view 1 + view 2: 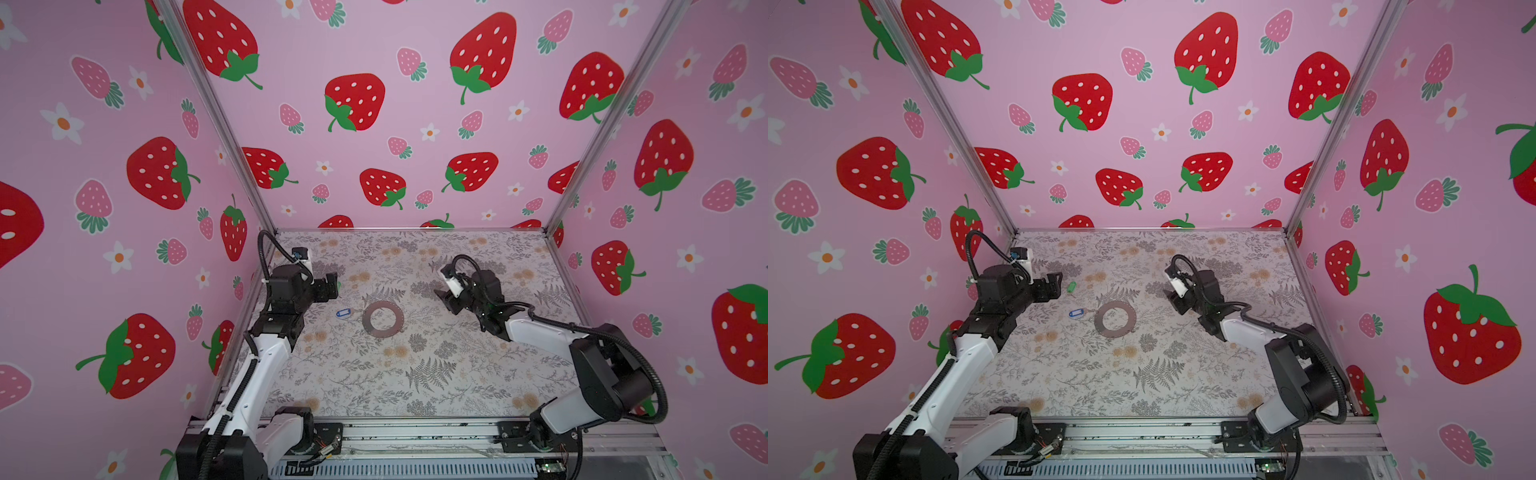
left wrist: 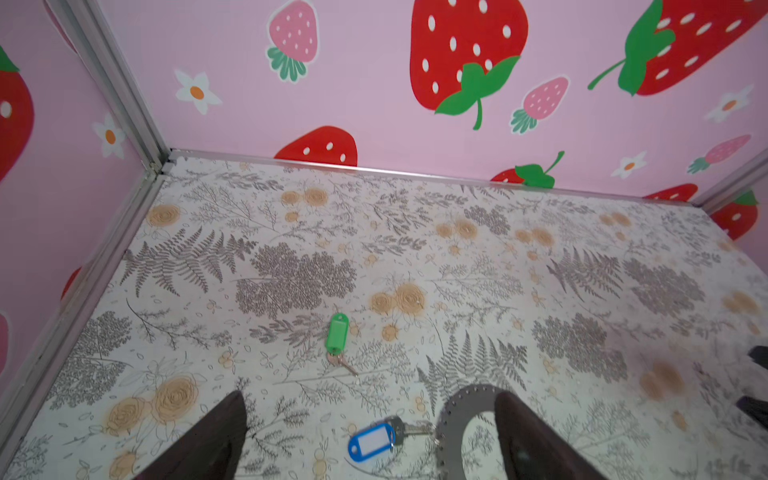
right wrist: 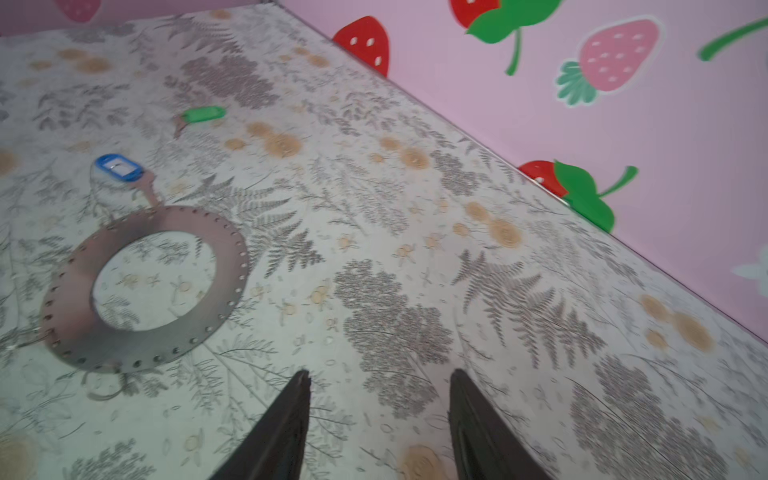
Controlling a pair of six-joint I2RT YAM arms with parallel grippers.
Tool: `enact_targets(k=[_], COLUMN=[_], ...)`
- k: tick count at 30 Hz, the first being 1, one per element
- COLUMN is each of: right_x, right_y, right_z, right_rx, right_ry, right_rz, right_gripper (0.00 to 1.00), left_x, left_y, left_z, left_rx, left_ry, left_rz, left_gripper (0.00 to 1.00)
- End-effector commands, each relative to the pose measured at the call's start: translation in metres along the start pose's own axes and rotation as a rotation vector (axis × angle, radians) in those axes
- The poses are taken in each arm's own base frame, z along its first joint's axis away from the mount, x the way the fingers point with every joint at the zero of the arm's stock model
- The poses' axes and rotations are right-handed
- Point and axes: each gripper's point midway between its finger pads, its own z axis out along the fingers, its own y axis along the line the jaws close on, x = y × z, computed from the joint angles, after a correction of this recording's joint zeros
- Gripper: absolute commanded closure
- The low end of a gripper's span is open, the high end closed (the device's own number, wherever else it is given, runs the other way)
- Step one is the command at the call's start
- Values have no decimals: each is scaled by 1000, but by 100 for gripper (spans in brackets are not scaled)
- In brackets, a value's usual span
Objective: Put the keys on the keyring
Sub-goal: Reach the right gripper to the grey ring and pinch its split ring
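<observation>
The bench (image 1: 457, 374), covered in a matte fern-and-flower print, carries everything. Both arms hover above it. My left end effector (image 1: 1057, 286) has its jaws spread wide and empty, and my right end effector (image 3: 380, 374) has its jaws parted with nothing between them. The keyring (image 3: 232, 270), a flat grey metal disc with a wide hole and tiny holes round its rim, lies mid-bench. The blue key (image 2: 372, 441), a glossy plastic tag on a silver shaft, lies just beside it, tip at the rim; whether it is hooked I cannot tell. The green key (image 2: 337, 332) lies apart. I judge this the reach step; next comes a low pinch on the green tag.
</observation>
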Motion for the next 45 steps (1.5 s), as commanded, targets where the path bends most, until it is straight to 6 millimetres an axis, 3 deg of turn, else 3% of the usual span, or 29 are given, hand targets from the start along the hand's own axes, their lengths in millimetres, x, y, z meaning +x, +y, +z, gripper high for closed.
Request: enact_targets(k=[1,8,12,19,33,45], right_x=[19,38,55,68,64,66], right_y=[59,119,131,140,144,147], right_z=[10,20,26,36,51,57], right_rx=[-161,-284,-288,-280,-246,-248], right_ry=[98,143,192,234,216,227], right_rz=[-96,-187,-257,-307,-334,-340], right_gripper=[52,63,66,69,70,79], left_x=[26,38,45,54,60,65], left_y=[-16,-29,-31,-31,-29,-28], left_z=[-11,-11,-6,-2,-2,5], left_rx=[54,99,109,111,103,97], left_ry=[98,116,128,145,152,179], left_rz=[-10,-36,-52,-69,-75,-95], left_gripper=[8,15,19,22,22,22])
